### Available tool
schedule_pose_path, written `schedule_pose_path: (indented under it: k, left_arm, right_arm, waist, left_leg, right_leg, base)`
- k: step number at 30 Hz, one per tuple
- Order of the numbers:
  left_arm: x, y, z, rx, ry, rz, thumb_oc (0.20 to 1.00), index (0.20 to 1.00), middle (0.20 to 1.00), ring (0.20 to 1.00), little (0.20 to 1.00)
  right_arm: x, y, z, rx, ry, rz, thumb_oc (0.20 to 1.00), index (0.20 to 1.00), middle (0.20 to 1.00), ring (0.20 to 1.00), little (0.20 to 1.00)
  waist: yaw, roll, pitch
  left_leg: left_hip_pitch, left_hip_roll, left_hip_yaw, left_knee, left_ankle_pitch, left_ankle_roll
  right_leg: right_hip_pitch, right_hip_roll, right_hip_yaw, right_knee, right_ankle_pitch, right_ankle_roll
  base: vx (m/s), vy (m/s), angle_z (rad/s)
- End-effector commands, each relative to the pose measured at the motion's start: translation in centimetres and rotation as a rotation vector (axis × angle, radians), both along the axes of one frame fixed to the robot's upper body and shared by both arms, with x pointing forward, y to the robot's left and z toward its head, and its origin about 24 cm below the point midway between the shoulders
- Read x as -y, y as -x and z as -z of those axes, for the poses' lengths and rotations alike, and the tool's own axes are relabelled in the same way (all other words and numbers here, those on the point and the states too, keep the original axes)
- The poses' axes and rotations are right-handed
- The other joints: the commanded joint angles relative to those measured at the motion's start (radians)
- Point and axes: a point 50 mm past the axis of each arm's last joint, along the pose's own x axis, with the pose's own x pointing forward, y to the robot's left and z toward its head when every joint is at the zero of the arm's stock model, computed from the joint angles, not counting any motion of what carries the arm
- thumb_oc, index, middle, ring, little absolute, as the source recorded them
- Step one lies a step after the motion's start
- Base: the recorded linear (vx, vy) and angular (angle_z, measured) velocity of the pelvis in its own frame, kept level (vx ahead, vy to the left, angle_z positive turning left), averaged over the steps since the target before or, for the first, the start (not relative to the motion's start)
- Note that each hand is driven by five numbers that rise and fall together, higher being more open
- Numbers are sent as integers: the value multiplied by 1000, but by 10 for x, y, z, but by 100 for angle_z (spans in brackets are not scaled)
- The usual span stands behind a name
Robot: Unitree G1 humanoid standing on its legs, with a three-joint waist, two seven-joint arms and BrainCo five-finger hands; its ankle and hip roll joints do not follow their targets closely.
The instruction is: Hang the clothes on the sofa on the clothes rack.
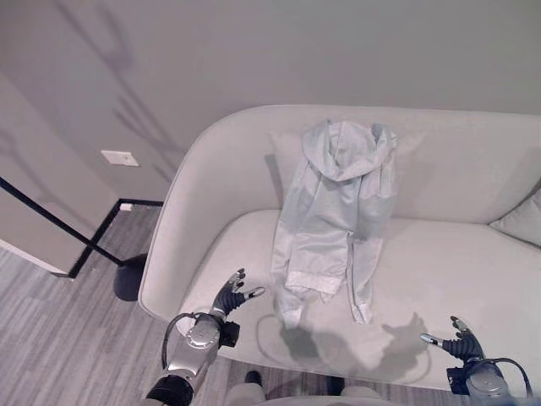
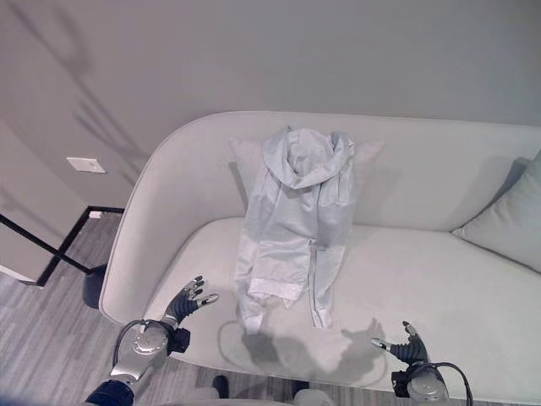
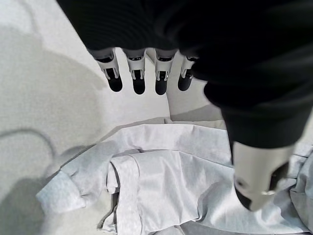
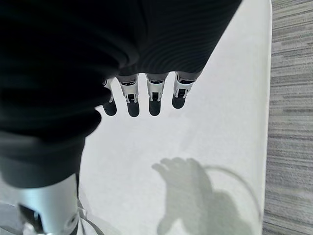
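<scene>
Nearest, left hand (image 1: pixel 230 295) at 7 o'clock and right hand (image 1: pixel 461 343) at 5 o'clock, fingers spread, empty, above sofa (image 1: pixel 473 271) seat. Beyond, pale jacket (image 1: pixel 334 211) draped down backrest; cushion (image 2: pixel 507 222) cut off at 3 o'clock. Left wrist view shows cuffs (image 3: pixel 122 191) close.

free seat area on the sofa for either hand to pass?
Bare seat between the jacket and the grey cushion, ahead of the right hand. A narrower strip between jacket and the sofa arm, by the left hand. Crowded mid-seat, under the jacket.

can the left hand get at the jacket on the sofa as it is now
Probably yes: the open left hand hovers over the seat just beside the jacket, whose lower hem lies close by, with nothing between them.
</scene>
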Motion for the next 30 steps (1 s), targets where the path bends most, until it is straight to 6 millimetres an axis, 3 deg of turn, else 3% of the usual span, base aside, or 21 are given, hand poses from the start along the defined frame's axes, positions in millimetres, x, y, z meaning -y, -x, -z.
schedule_pose_path:
  k: [1,5,7,10,11,13,16,17,19,20,22,23,26,30]
  left_arm:
    - [-12,-25,-21,111,-31,-12,1000,1000,1000,1000,1000]
    - [-20,-25,-23,124,-53,-31,1000,1000,1000,1000,1000]
    - [-23,-34,-33,168,-61,-37,1000,1000,1000,1000,1000]
    - [-19,-62,-64,305,-136,10,1000,1000,1000,1000,1000]
    - [-6,-99,-105,468,-235,68,1000,1000,1000,1000,1000]
    - [2,-138,-162,646,-376,108,1000,1000,1000,1000,1000]
    - [3,-160,-198,730,-449,89,1000,1000,1000,1000,1000]
    - [1,-171,-221,775,-507,76,1000,1000,1000,1000,1000]
    - [-2,-176,-233,796,-546,69,1000,1000,1000,1000,1000]
    - [-4,-182,-252,835,-608,60,1000,1000,1000,1000,1000]
    - [-10,-187,-269,867,-664,28,1000,1000,1000,1000,1000]
    - [-10,-187,-270,869,-664,26,1000,1000,1000,1000,1000]
    - [-15,-191,-290,911,-723,-26,1000,1000,1000,1000,1000]
    - [-9,-188,-299,984,-632,-84,1000,1000,1000,1000,1000]
  right_arm:
    - [4,-14,-11,64,39,-8,1000,1000,1000,1000,1000]
    - [-1,-23,-18,109,38,-37,1000,1000,1000,1000,1000]
    - [-2,-40,-31,177,60,-72,1000,1000,1000,1000,1000]
    - [0,-72,-65,326,125,-116,1000,1000,1000,1000,1000]
    - [4,-110,-103,473,194,-130,1000,1000,1000,1000,1000]
    - [3,-152,-153,630,244,-157,1000,1000,1000,1000,1000]
    - [5,-174,-183,707,281,-151,1000,1000,1000,1000,1000]
    - [4,-186,-205,770,295,-138,1000,1000,1000,1000,1000]
    - [5,-192,-216,794,307,-131,1000,1000,1000,1000,1000]
    - [5,-201,-234,831,330,-128,1000,1000,1000,1000,1000]
    - [-5,-211,-256,899,353,-159,1000,1000,1000,1000,1000]
    - [-5,-211,-257,900,354,-159,1000,1000,1000,1000,1000]
    - [-17,-221,-289,1011,374,-175,1000,1000,1000,1000,1000]
    - [-30,-220,-304,1104,385,-209,1000,1000,1000,1000,1000]
  waist:
    - [1,-46,-24]
    - [-7,-38,-37]
    - [-8,-38,-36]
    - [-12,-38,-25]
    - [-15,-41,19]
    - [-15,-40,71]
    - [-20,-37,100]
    - [-23,-35,118]
    - [-23,-33,127]
    - [-22,-31,140]
    - [-23,-31,153]
    - [-23,-31,152]
    - [-21,-31,161]
    - [-16,-28,161]
  left_leg:
    - [-5,-35,22,-43,-29,18]
    - [58,-39,79,-103,-35,29]
    - [61,-41,101,-103,-45,34]
    - [42,-45,121,-103,-52,41]
    - [-17,-50,123,-103,-32,42]
    - [-105,-53,113,-103,-1,32]
    - [-161,-53,103,-103,23,24]
    - [-197,-53,99,-103,35,19]
    - [-219,-53,97,-103,41,17]
    - [-252,-52,96,-103,52,11]
    - [-283,-50,94,-103,59,8]
    - [-286,-50,94,-103,60,8]
    - [-326,-50,92,-103,71,5]
    - [-338,-57,85,-103,72,7]
  right_leg:
    - [39,9,46,28,-82,50]
    - [36,-12,80,22,-72,70]
    - [27,-21,93,17,-62,79]
    - [-11,-31,110,10,-45,92]
    - [-81,-37,111,10,-18,105]
    - [-168,-40,107,10,15,112]
    - [-222,-39,99,10,34,117]
    - [-257,-38,98,10,45,121]
    - [-279,-38,97,10,52,123]
    - [-310,-38,97,10,60,127]
    - [-347,-34,102,10,68,132]
    - [-349,-34,102,10,69,132]
    - [-389,-30,108,10,77,138]
    - [-397,-31,106,10,75,135]
  base:
    - [160,111,-71]
    - [138,150,-65]
    - [71,96,-47]
    - [-31,51,-24]
    - [-268,-20,-25]
    - [-260,-48,-11]
    - [-62,-40,18]
    - [-35,-33,8]
    - [-39,-26,4]
    - [-52,-28,0]
    - [-41,-18,-5]
    - [-29,-7,-6]
    - [-13,-8,-4]
    - [30,-12,-1]
